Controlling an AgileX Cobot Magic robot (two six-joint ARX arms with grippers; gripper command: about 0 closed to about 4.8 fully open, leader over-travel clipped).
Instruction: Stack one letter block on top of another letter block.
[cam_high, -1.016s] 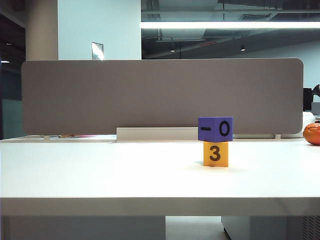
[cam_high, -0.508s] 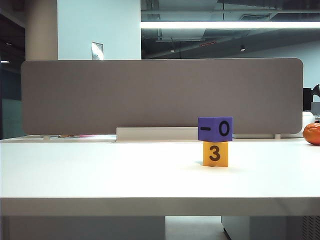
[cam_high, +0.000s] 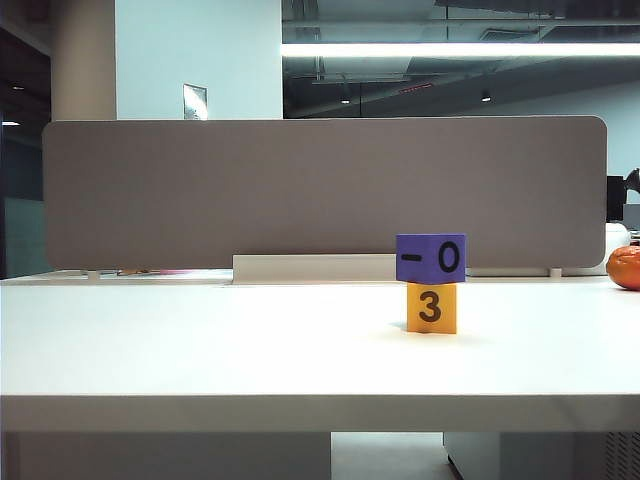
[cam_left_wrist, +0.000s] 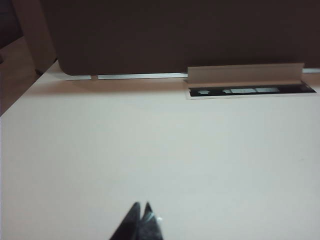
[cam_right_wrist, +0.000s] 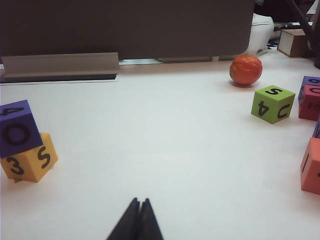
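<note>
Purple block (cam_high: 430, 258) sits on top of the yellow block (cam_high: 431, 308), and I take the yellow block as my landmark. From the exterior view the purple one shows a dash and an "O", overhangs the yellow one a little on both sides, and touches nothing else. The yellow block shows a "3" and stands on the white desk (cam_high: 200, 350), in front of the grey partition (cam_high: 320, 190).

In my right wrist view the same pair appears at the edge: the purple block (cam_right_wrist: 17, 128) rests turned a little on the yellow block (cam_right_wrist: 30, 157), which shows "3" and "S". Well apart from the yellow block, across bare desk, I see an orange ball (cam_right_wrist: 245, 69), a green block (cam_right_wrist: 273, 103) just past it, and red blocks (cam_right_wrist: 310, 101) at the frame edge. The ball (cam_high: 624, 267) also shows at the exterior view's edge.

My right end effector (cam_right_wrist: 136, 220) has its fingers pressed together with nothing between them, over bare desk and apart from the yellow block. My left end effector (cam_left_wrist: 140, 222) is likewise closed tight and empty, over bare desk (cam_left_wrist: 150, 150) with neither block in its view.
</note>
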